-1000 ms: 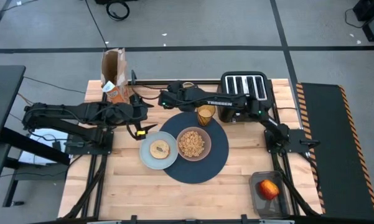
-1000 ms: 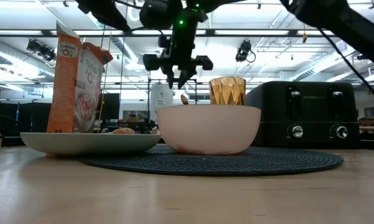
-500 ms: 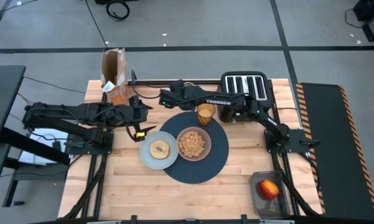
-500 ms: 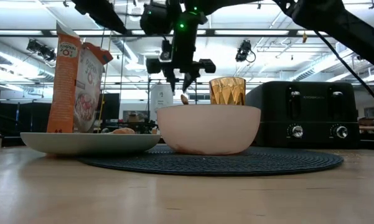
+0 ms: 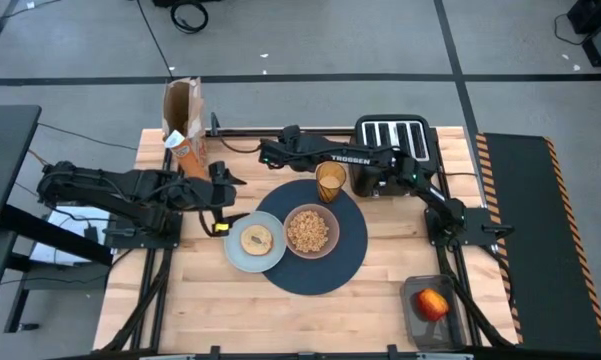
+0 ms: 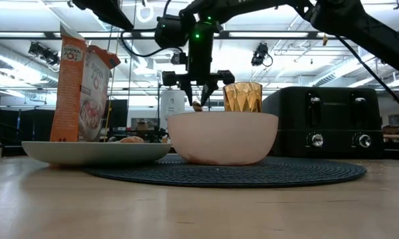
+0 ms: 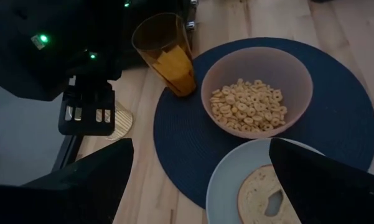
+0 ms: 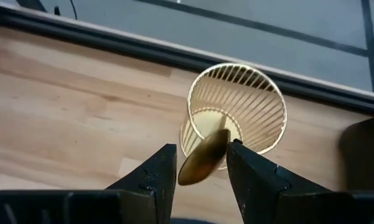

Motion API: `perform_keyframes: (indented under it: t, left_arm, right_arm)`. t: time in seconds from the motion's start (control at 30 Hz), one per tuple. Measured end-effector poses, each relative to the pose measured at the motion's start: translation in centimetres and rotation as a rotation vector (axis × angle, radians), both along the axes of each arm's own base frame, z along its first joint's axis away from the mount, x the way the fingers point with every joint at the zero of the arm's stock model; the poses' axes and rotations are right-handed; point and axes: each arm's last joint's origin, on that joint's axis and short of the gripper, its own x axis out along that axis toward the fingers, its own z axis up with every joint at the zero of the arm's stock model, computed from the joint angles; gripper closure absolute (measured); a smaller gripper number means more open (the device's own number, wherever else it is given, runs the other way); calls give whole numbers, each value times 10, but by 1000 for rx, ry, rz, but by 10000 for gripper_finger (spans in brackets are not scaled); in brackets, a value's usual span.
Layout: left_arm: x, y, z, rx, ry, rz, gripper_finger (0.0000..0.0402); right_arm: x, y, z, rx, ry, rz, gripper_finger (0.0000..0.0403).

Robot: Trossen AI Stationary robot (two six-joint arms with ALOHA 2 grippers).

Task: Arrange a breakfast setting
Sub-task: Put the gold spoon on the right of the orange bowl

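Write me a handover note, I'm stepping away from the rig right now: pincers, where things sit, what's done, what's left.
Right pincer: part open around gold spoon, above a wire holder at the table's back.
Left pincer: open, empty, left of the plate.
Done: bagel on plate; bowl of cereal and amber tumbler on the navy placemat.
Left: place the spoon; the red apple sits in a tray at the front right corner.

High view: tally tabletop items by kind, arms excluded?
Dishware: 3 – plate, bowl, tumbler
Food: 3 – bagel, cereal, apple
Placemat: 1
Toaster: 1
Cereal box: 1
Tray: 1
Total: 10
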Motion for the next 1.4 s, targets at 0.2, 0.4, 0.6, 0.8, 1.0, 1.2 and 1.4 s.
perform_keyframes:
  t: [0.2,0.4,0.6,0.8,1.0,1.2,1.4]
  left_arm:
    - [0,-1,0,0,1,-6,20]
    - [0,-1,0,0,1,-5,20]
    - [0,-1,0,1,1,-5,20]
    - [0,-1,0,1,1,-5,20]
    - [0,-1,0,1,1,-5,20]
    - [0,-1,0,7,3,-9,20]
    - [0,-1,0,6,2,-8,20]
  right_arm:
    - [-7,-7,-2,51,19,-33,264]
    - [-8,-12,-1,50,19,-41,286]
    - [-8,-12,-1,50,24,-37,319]
    - [-8,-12,-1,44,38,-22,357]
    - [-7,-12,-1,34,68,28,374]
    - [-5,-14,7,4,118,136,371]
    - [-5,-15,25,-39,185,279,376]
